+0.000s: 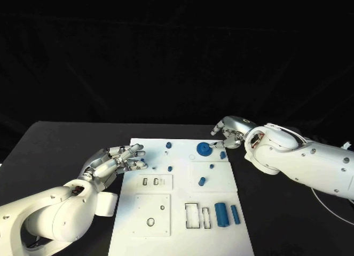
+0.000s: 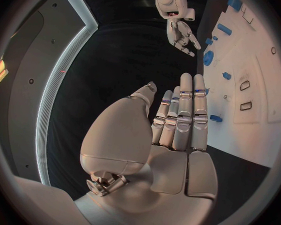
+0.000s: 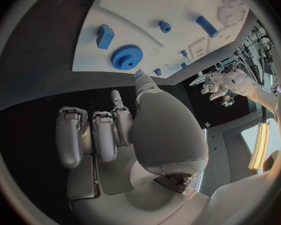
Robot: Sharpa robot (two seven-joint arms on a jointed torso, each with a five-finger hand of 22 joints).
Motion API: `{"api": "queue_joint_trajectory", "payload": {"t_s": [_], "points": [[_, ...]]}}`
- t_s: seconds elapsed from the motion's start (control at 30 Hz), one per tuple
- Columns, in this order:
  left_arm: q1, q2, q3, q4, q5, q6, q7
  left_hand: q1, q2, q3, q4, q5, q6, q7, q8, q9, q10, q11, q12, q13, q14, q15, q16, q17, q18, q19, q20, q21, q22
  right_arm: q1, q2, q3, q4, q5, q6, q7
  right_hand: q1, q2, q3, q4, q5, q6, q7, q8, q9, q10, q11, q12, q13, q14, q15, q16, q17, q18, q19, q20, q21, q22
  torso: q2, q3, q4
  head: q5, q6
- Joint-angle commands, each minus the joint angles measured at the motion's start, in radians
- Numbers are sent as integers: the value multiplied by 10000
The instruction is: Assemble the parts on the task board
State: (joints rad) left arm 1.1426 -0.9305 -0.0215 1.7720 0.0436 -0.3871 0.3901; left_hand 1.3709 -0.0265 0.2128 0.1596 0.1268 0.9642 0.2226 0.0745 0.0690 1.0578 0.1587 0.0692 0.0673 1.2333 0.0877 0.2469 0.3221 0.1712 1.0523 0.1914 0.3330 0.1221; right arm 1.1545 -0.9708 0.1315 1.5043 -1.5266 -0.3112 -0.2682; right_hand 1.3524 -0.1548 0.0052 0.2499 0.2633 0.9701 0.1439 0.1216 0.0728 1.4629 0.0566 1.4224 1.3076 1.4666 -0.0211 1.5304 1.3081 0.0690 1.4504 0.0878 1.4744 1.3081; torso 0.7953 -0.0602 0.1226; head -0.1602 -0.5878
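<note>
Left hand [image 1: 115,161] fingers (straight, together) empty.

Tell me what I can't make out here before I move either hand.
- Left hand: the head view sees its fingertips, which are above the board and don't touch its edge.
- Right hand: whether its fingertips touch the gear is too small to tell in the head view; in the right wrist view the thumb's tip is just short of it.
- Board recesses: clear enough to tell their shapes.
</note>
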Motion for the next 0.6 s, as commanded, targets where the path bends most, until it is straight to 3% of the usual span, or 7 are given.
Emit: {"api": "queue_joint_trajectory", "payload": {"t_s": [0.03,0.1,0.4,0.6], "points": [[14,26,6,8,-199,294,15,83,-10,18,-30,-39,-79,-3,-60,-9,-97,3,-57,-10,-83,-3,-68,14,95,-88,6,-55,-13,-91,78,1,-126,-53,427,-160,143,3,-32,103,41,-44,24,80,10,322,26,363,1469,923,56,131,2008,-196,55,25,61,338,17,6,-8,-44,-4],[14,33,6,3,-221,307,8,79,-13,25,-37,-38,-88,-1,-64,-10,-112,7,-58,-11,-102,3,-82,22,94,-103,10,-62,-18,-146,148,1,-177,-104,443,-169,178,21,-45,132,55,-50,21,108,10,406,42,508,1622,934,72,162,2074,-199,74,30,72,364,27,14,-2,-46,-24],[12,59,5,-26,-254,324,-11,75,-14,31,-41,-38,-94,2,-66,-10,-123,10,-59,-12,-115,7,-91,28,93,-114,13,-68,-21,-317,455,-1,-331,-361,490,-126,229,77,-60,175,76,-20,20,182,17,564,47,761,1888,956,82,221,2202,-216,121,42,104,442,-3,-28,39,-47,-101],[11,68,5,-42,-259,327,-18,75,-14,31,-41,-38,-94,2,-66,-10,-123,10,-59,-12,-115,7,-91,28,93,-114,13,-68,-21,-353,622,-2,-416,-419,444,-124,243,128,-57,188,97,11,14,222,21,620,44,846,1977,970,82,253,2274,-224,144,43,121,481,-8,-23,38,-33,-122]]}}
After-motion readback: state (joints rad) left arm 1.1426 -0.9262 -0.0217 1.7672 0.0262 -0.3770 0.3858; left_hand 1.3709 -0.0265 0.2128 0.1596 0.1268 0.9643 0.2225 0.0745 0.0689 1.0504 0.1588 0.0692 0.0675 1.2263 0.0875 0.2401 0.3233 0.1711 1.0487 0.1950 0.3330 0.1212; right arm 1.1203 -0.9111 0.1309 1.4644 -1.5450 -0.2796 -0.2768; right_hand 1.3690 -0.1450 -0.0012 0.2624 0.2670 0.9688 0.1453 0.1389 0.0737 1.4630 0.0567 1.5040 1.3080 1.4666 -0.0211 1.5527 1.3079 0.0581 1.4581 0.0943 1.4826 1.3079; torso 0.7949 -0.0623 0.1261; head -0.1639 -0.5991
